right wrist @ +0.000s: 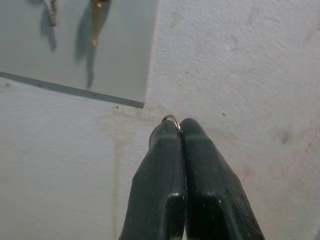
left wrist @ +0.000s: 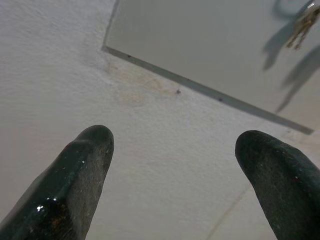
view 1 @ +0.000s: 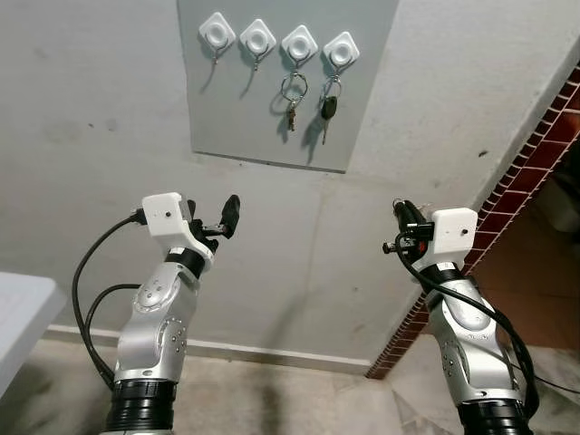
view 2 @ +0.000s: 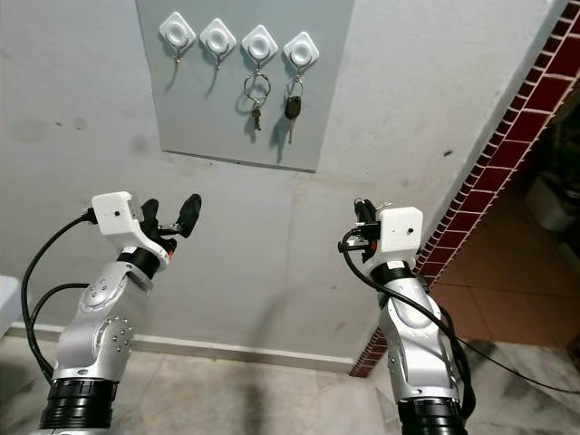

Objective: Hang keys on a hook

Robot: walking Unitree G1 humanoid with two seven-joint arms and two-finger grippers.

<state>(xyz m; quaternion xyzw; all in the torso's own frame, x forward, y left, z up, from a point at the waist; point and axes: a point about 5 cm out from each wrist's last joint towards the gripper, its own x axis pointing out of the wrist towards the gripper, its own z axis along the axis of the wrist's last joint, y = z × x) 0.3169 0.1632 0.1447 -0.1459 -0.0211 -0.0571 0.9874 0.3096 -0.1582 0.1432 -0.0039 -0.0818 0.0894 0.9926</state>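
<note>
left eye view: grey panel (view 1: 236, 109) on a rough plaster wall, carrying four white diamond-shaped hooks (view 1: 257, 38) in a row; a keyring with keys (view 1: 292, 95) and a black-headed key (view 1: 329, 109) hang long axis vertical from the two at the 3 o'clock end. no writing legible. left gripper (view 1: 220, 220) at 8 o'clock, right gripper (view 1: 399, 228) at 4 o'clock.

left wrist view: black fingers (left wrist: 75, 185) spread wide, nothing between them.

right wrist view: fingers (right wrist: 165, 175) pressed together, pinching a thin metal ring (right wrist: 171, 119) at their tips.
</note>
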